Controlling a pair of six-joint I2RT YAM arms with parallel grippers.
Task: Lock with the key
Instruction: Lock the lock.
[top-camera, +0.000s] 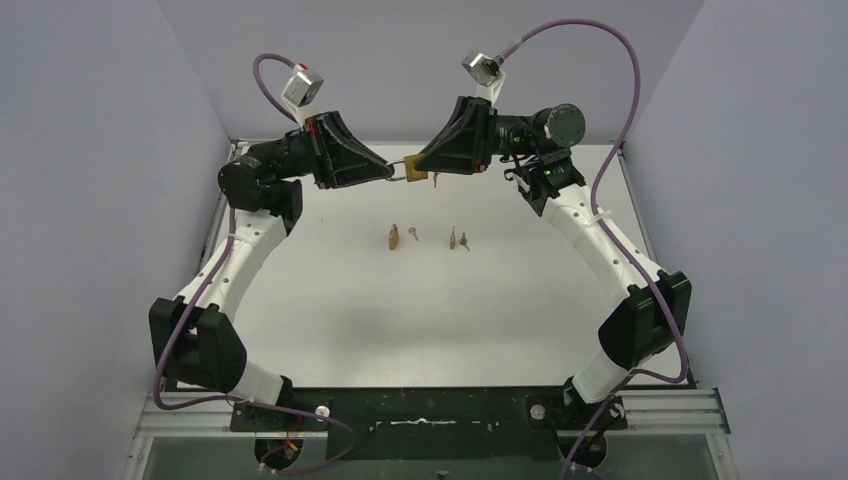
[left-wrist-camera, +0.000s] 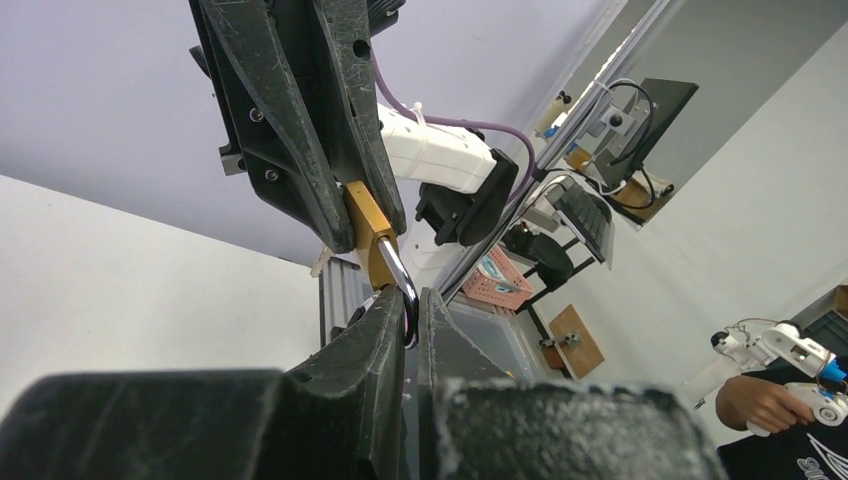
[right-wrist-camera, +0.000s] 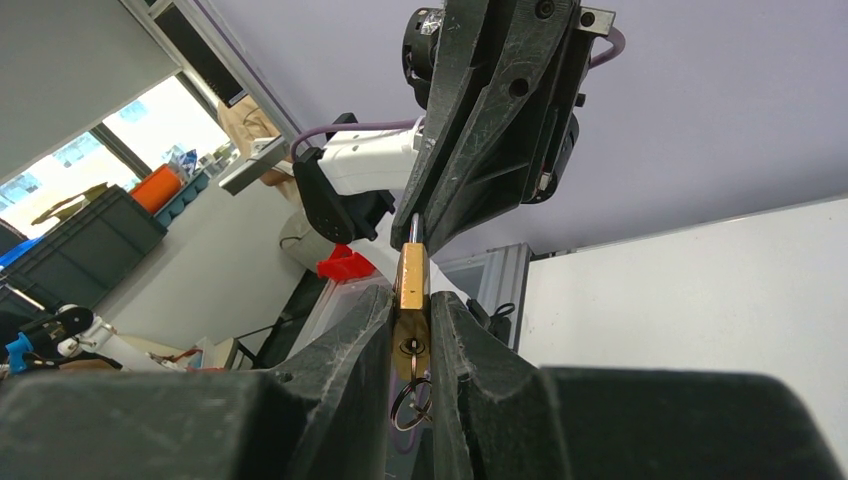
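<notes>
Padlock (top-camera: 417, 171) is clamped in the right gripper (right-wrist-camera: 410, 322), left gripper (left-wrist-camera: 411, 322) pinched tight on the shackle (left-wrist-camera: 397, 272), so shove it straight in, key (right-wrist-camera: 410, 402) looks already inserted I think.

Lavender walls (top-camera: 100, 100), white table (top-camera: 400, 320), bright window (right-wrist-camera: 160, 115) bg.

White table (top-camera: 420, 320) between lilac walls (top-camera: 100, 150); off the table, a pink basket (left-wrist-camera: 497, 281), dark monitor (left-wrist-camera: 655, 115), orange bin (right-wrist-camera: 160, 187), black crate (right-wrist-camera: 95, 240).

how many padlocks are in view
3. Held padlock in the air between left gripper and right gripper; left table padlock and right table padlock lie mid-table, the right one too small to be sure.
</notes>
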